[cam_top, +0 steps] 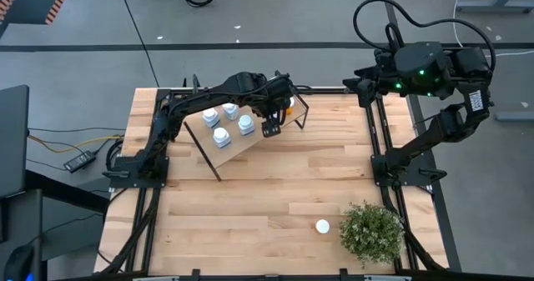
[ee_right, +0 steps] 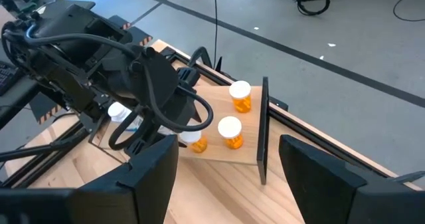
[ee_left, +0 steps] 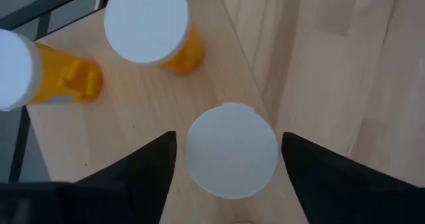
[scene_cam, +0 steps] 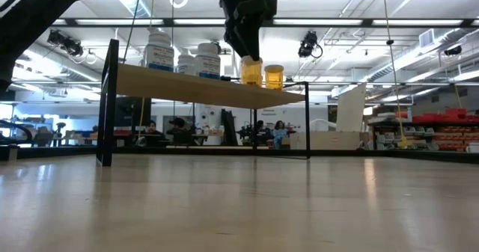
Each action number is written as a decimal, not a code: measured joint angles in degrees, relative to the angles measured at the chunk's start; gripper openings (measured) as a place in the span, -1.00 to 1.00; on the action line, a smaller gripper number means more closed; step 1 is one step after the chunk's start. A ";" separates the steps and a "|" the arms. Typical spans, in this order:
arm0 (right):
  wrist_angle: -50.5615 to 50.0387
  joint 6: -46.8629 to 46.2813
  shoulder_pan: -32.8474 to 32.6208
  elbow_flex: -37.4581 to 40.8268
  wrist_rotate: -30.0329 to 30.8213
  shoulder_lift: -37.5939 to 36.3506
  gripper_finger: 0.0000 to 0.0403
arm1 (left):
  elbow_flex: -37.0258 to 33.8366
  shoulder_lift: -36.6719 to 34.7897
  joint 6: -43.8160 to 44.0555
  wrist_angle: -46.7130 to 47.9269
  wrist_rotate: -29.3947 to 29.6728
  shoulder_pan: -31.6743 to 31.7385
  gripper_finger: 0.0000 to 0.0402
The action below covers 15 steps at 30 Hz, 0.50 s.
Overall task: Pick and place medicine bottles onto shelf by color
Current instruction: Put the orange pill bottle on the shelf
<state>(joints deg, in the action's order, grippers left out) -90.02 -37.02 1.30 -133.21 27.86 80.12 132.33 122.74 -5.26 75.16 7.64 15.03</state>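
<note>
The left hand [ee_left: 229,159] hovers over the shelf [cam_top: 238,148], its fingers spread on either side of an orange medicine bottle [ee_left: 230,149] that stands upright near the shelf's edge, apparently released. Two more orange bottles [ee_right: 230,132] stand beside it; four white bottles [cam_top: 222,124] occupy the other end. One white-capped bottle [cam_top: 322,226] remains on the worktop [cam_top: 250,198] by the potted plant [cam_top: 372,233]. These bottles look light, rigid and smooth, easily tipped; squeezing the body just under the cap seems safest. The right hand [ee_right: 229,177] waits, open, well apart.
</note>
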 joint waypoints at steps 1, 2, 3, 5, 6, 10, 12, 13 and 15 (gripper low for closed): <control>0.00 0.01 0.00 0.00 0.00 0.00 0.33 | 0.00 0.00 0.00 0.00 0.02 0.00 0.36; 0.00 0.01 0.00 0.00 0.01 0.00 0.33 | 0.00 -0.02 -0.15 0.00 0.00 0.11 0.32; 0.00 0.01 0.00 0.00 0.02 0.00 0.33 | 0.00 -0.02 -0.31 0.01 0.01 0.18 0.29; 0.00 0.01 0.00 0.00 0.00 0.00 0.33 | 0.00 -0.02 -0.39 0.09 0.04 0.47 0.22; 0.00 0.01 0.00 0.00 0.02 0.00 0.33 | 0.00 -0.02 -0.32 0.09 0.03 0.65 0.18; 0.00 -0.02 0.00 0.00 0.02 0.00 0.33 | 0.04 -0.09 -0.13 0.40 0.02 1.69 0.08; 0.00 -0.02 0.00 0.00 0.02 0.00 0.33 | 0.09 -0.14 -0.12 1.06 0.04 2.44 0.06; 0.00 -0.02 0.00 0.00 0.02 0.00 0.33 | 0.09 -0.16 -0.12 1.43 0.04 2.86 0.06; 0.00 -0.15 0.00 0.00 0.02 0.00 0.33 | 0.11 -0.17 -0.11 2.08 0.04 3.79 0.09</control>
<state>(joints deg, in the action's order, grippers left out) -90.02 -37.17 1.30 -133.21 27.88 80.12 132.44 122.56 -5.37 77.23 7.68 18.81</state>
